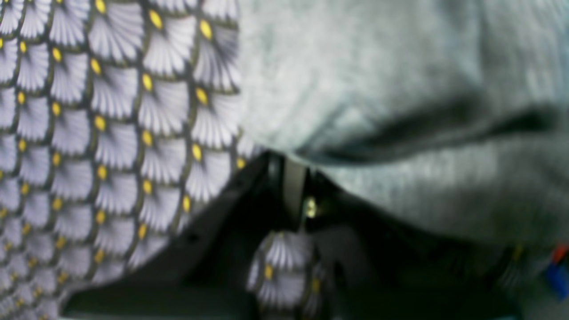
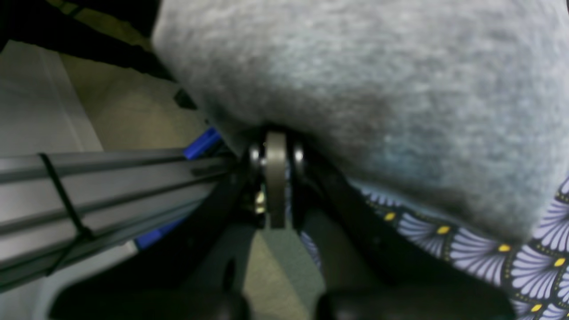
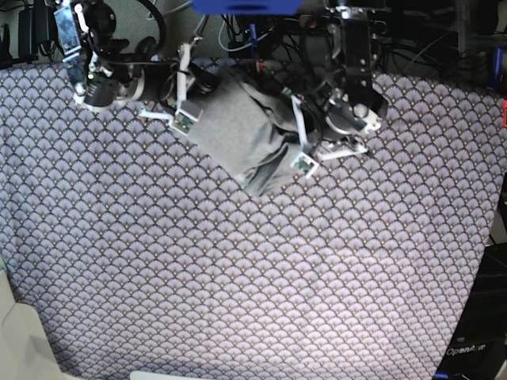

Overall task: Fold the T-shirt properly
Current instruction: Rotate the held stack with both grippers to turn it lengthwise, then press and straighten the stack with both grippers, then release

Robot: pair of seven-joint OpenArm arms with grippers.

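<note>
The light grey T-shirt (image 3: pixel 238 131) lies bunched at the far edge of the table, between the two arms. In the left wrist view the T-shirt (image 1: pixel 378 89) fills the upper right, with a dark fold across it. My left gripper (image 1: pixel 289 162) is closed, with its tips at the shirt's edge. In the base view my left gripper (image 3: pixel 283 111) is at the shirt's right side. In the right wrist view the T-shirt (image 2: pixel 378 89) hangs over my right gripper (image 2: pixel 275 140), whose jaws are pinched together into the cloth. In the base view my right gripper (image 3: pixel 210 79) is at the shirt's far left corner.
The purple fan-patterned tablecloth (image 3: pixel 238 277) covers the whole table. Cables and equipment (image 3: pixel 261 24) crowd the back edge. An aluminium rail (image 2: pixel 89 178) runs past the right gripper. The cloth lies flat at the front left.
</note>
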